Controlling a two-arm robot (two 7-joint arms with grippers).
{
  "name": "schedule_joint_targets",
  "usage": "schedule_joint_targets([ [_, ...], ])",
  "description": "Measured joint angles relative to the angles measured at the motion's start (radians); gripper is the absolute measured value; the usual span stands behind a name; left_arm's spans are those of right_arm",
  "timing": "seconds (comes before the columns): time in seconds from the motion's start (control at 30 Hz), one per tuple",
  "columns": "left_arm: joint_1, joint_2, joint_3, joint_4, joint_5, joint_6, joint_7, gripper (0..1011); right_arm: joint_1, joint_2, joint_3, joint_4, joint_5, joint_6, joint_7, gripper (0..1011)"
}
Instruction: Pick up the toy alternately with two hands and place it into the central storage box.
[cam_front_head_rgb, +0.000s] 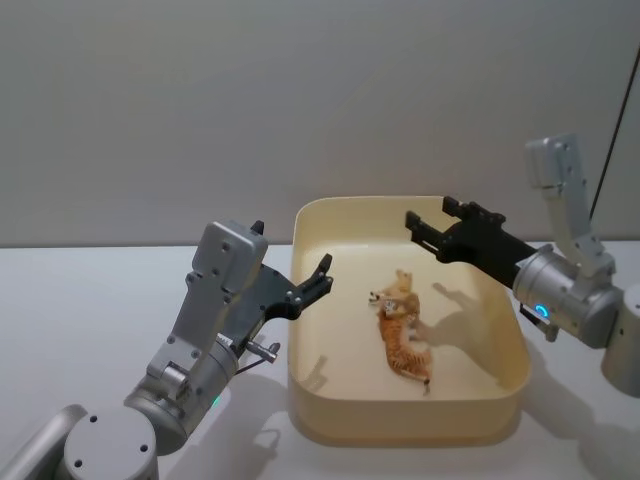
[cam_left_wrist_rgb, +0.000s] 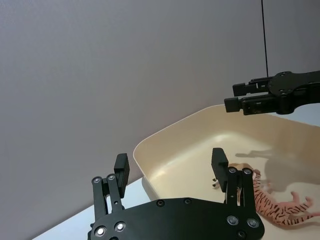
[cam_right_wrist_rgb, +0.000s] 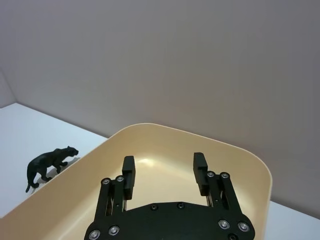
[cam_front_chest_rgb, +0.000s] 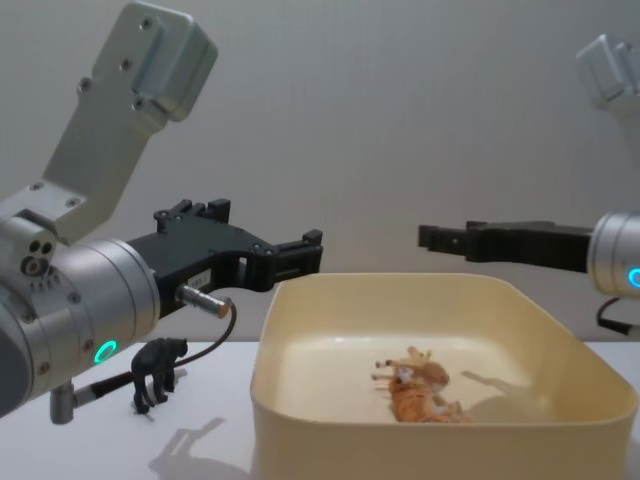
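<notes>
Left claw (cam_left_wrist_rgb: 170, 160), right claw (cam_right_wrist_rgb: 164, 164): flat, black.

Tiger toy (cam_front_head_rgb: 403, 348) inside central storage box (cam_front_head_rgb: 400, 422); panther toy (cam_front_chest_rgb: 158, 372) on table (cam_front_head_rgb: 90, 300), left.

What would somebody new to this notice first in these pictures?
A cream storage box sits centrally with an orange striped tiger toy on its side inside, beside a smaller tan animal. The left gripper hangs open at its left rim, the right gripper open above its right side. A black panther toy stands on the table to its left.
</notes>
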Motion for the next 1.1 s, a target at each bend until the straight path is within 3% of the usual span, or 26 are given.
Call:
schedule_joint_targets([
  [0.23,0.000,0.000,0.000,0.000,0.000,0.000,0.000,1002,0.015,-0.009,-0.007,0.022,-0.004,-0.006,0.011,857],
  [0.4,0.000,0.000,0.000,0.000,0.000,0.000,0.000,1001,-0.002,0.005,0.006,-0.008,0.011,-0.011,-0.002,991],
  [0.73,0.000,0.000,0.000,0.000,0.000,0.000,0.000,1001,-0.056,0.048,0.044,-0.101,0.054,-0.018,-0.043,1001],
  [1.1,0.000,0.000,0.000,0.000,0.000,0.000,0.000,1001,-0.083,0.069,0.063,-0.146,0.075,-0.020,-0.063,1001],
])
